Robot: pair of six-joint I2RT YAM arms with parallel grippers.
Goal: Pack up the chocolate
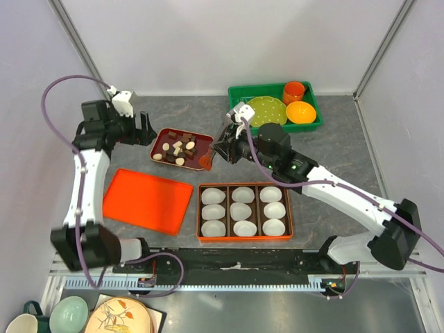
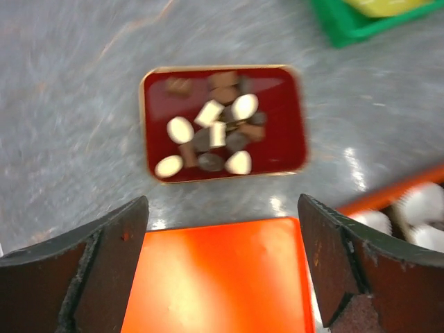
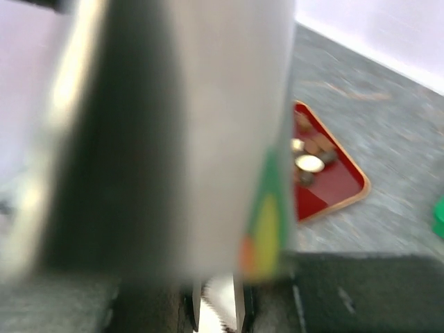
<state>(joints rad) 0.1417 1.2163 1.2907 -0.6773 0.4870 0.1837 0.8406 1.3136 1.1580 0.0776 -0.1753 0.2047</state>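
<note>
Overhead, from the top external view: the chocolate (image 1: 177,147), small dark brown cubes and cream-white ovals, lies heaped in a dark red rectangular tray (image 1: 161,136) toward the far edge of the desk, left of centre. An orange box (image 1: 245,237) holding nine white crinkled paper cups (image 1: 242,211), all unfilled, sits by the near edge. The left gripper (image 1: 147,129) hovers beside the tray's left end. The right gripper (image 1: 211,152) is at its right end, and its fingers are nearly closed on an object.

Left wrist view: the fingers stand wide apart, holding nothing, above a flat orange lid (image 2: 218,277), with the tray beyond.

Right wrist view: heavily blurred and mostly blocked; only a tray corner with a few pieces shows.

Assessment: the pieces look light, rigid, smooth and easily scuffed. Cubes are best pinched across opposite flat faces, ovals across the narrow width, loose edge pieces first.
</note>
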